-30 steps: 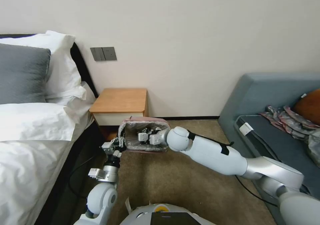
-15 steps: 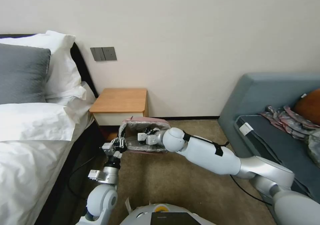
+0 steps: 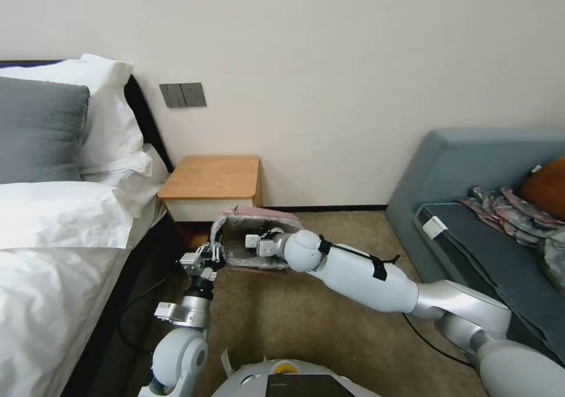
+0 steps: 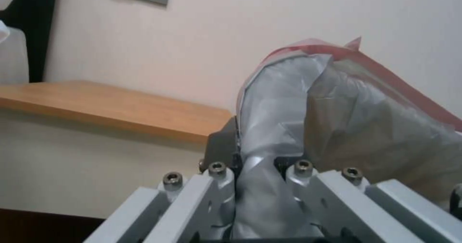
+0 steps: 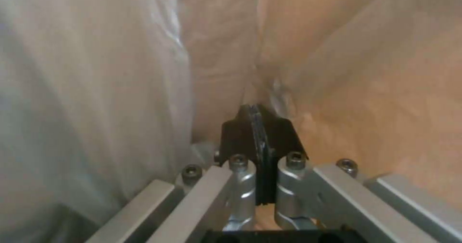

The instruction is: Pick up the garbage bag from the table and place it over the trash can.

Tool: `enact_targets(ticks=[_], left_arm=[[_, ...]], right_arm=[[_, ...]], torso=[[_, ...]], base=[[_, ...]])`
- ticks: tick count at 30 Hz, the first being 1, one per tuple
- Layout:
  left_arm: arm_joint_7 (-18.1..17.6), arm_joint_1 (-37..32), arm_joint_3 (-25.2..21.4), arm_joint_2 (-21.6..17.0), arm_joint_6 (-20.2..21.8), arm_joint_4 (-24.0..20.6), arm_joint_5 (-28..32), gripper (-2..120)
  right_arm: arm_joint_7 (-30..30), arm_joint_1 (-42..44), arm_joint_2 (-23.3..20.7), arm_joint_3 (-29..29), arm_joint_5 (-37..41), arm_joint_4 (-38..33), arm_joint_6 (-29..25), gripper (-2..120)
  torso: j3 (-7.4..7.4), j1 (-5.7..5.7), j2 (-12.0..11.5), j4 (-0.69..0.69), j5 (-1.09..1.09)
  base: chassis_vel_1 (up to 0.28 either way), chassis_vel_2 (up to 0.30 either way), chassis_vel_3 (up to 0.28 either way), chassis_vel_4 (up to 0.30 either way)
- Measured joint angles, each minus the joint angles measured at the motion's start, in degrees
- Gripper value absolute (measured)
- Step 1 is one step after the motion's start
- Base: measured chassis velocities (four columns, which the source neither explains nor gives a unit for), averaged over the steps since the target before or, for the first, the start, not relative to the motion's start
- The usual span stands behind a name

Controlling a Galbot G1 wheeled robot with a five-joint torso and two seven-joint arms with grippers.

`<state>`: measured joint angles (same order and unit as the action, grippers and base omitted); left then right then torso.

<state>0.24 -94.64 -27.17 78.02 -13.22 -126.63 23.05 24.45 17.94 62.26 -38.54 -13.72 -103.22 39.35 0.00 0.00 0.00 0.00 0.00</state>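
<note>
While clamped in the left end effector, the garbage bag envelops the right one.

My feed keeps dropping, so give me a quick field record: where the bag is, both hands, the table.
bag: garbage bag stretched open in the air in front of the table, pink rim up
left hand: left hand shut on the bag's near-left edge
right hand: right hand inside the bag, fingers shut
table: table top bare, bag off it
</note>
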Motion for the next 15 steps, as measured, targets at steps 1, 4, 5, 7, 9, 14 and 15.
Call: enact_targets(ticks=[1, 4, 5, 7, 9, 14, 15], left_arm=[[0.0, 0.0, 0.0, 0.0, 0.0, 0.0, 0.0, 7], [0.08, -0.16, 0.14, 0.05, 0.0, -0.21, -0.06, 7], [0.12, -0.18, 0.15, 0.07, 0.0, -0.26, -0.07, 7], [0.14, -0.2, 0.15, 0.08, -0.02, -0.27, -0.17, 7], [0.15, -0.18, 0.09, 0.07, -0.05, -0.22, -0.22, 7], [0.05, 0.65, -0.59, 0.35, -0.63, 2.24, -0.36, 7], [-0.12, 0.78, -0.59, 0.44, -0.68, 2.74, -0.25, 7]], right_arm=[[0.0, 0.0, 0.0, 0.0, 0.0, 0.0, 0.0, 0], [-0.49, 0.26, 0.2, 0.13, 0.06, 0.47, 0.41, 0], [-0.76, 0.39, 0.3, 0.2, 0.11, 0.52, 0.66, 0], [-0.99, 0.55, 0.37, 0.36, 0.53, 0.45, 0.94, 0], [-1.17, 0.58, 0.31, 0.48, 1.26, 0.01, 1.17, 0], [-2.09, 0.11, -0.82, 1.81, 6.53, -4.36, 2.52, 0], [-2.44, -0.31, -1.19, 2.09, 7.84, -5.4, 2.59, 0]], torso=[[0.0, 0.0, 0.0, 0.0, 0.0], [0.0, 0.0, 0.0, 0.0, 0.0], [0.0, 0.0, 0.0, 0.0, 0.0], [0.0, 0.0, 0.0, 0.0, 0.0], [0.0, 0.0, 0.0, 0.0, 0.0], [0.0, 0.0, 0.0, 0.0, 0.0], [0.0, 0.0, 0.0, -0.01, 0.0]], base=[[0.0, 0.0, 0.0, 0.0], [0.0, 0.0, 0.0, 0.0], [0.0, 0.0, 0.0, 0.0], [0.0, 0.0, 0.0, 0.0], [0.0, 0.0, 0.0, 0.0], [0.0, 0.0, 0.0, 0.0], [0.0, 0.0, 0.0, 0.0]])
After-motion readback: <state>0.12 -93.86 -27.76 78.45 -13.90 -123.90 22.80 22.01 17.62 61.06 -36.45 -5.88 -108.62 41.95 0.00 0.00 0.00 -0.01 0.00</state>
